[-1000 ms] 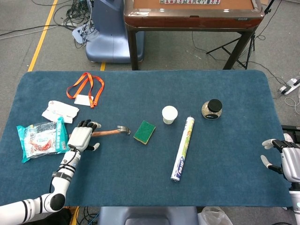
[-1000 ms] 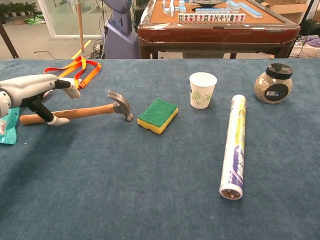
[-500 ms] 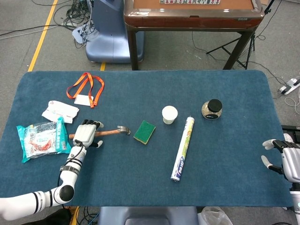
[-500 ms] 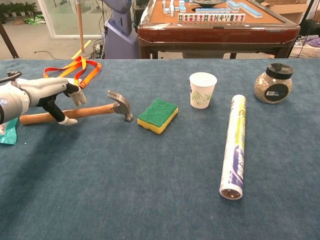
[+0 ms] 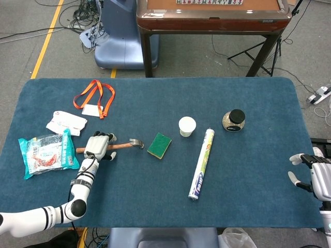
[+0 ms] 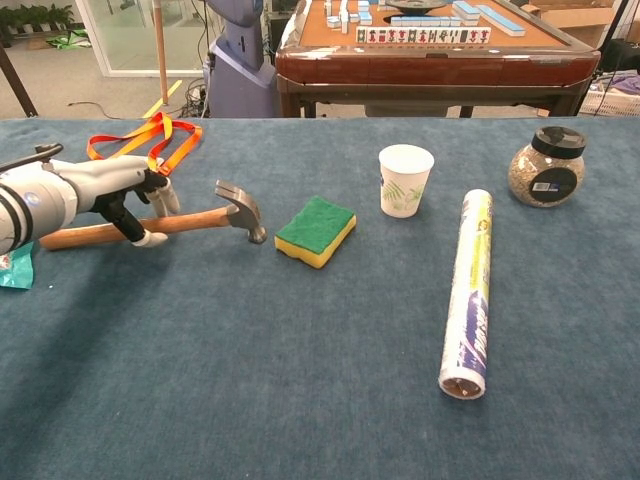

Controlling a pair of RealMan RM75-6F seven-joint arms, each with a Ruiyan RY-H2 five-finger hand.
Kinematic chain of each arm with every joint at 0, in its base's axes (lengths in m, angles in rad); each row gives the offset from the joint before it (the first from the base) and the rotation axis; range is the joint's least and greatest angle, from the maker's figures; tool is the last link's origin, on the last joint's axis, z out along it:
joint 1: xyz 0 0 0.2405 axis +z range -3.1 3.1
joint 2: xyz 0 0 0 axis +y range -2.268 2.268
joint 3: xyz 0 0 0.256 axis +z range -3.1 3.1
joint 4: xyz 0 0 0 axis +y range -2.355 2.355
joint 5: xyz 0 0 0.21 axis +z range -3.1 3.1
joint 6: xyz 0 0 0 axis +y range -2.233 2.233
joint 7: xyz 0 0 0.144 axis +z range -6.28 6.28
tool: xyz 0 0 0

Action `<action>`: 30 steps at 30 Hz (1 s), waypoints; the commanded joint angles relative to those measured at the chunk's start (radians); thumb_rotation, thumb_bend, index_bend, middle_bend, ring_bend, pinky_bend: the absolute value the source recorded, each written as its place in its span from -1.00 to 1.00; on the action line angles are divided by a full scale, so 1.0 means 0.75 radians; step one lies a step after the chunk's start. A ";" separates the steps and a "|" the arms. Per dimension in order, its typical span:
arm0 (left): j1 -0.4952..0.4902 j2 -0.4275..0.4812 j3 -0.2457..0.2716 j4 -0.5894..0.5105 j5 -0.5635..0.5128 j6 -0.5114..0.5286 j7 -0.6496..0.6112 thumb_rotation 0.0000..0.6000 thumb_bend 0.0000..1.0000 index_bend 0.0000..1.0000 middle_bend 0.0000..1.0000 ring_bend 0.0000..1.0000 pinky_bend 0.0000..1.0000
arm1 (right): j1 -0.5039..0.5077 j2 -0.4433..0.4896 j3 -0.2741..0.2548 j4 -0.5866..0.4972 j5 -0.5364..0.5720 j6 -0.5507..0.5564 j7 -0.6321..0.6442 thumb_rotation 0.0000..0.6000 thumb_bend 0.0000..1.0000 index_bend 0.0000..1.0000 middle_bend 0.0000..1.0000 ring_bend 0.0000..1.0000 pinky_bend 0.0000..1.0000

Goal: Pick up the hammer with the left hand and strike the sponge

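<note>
The left hand (image 6: 125,195) arches over the wooden handle of the hammer (image 6: 195,219), fingers (image 6: 160,192) behind it and thumb in front, not clenched. The hammer lies flat, its grey steel head just beyond the hand. Past the head sits the green-topped, yellow-bottomed sponge (image 6: 316,230). The right hand (image 5: 316,175) rests far off, fingers spread, holding nothing.

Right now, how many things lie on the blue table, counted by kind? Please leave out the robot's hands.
Tools: 1, the hammer
Sponges: 1, the sponge
Containers: 2, the paper cup and the jar
Rolls: 1, the wrap roll
Lanyards: 1, the orange lanyard
Packets: 2, the white packet and the teal bag
Total: 8
</note>
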 commanded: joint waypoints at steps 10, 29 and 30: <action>-0.034 -0.032 0.007 0.042 -0.036 0.003 -0.008 0.92 -0.41 -0.25 -0.18 -0.49 -0.84 | 0.000 0.002 -0.001 0.001 -0.002 -0.001 0.008 1.00 -0.48 -0.13 -0.06 -0.21 -0.21; -0.062 -0.046 0.022 0.059 -0.069 0.013 -0.008 0.70 -0.24 -0.14 -0.07 -0.41 -0.82 | 0.000 0.006 -0.004 0.002 -0.011 0.000 0.021 1.00 -0.48 -0.13 -0.06 -0.21 -0.21; -0.063 -0.047 0.024 0.060 -0.070 0.012 -0.007 0.70 -0.24 -0.13 -0.06 -0.40 -0.82 | 0.000 0.006 -0.004 0.002 -0.011 0.000 0.021 1.00 -0.48 -0.13 -0.06 -0.21 -0.21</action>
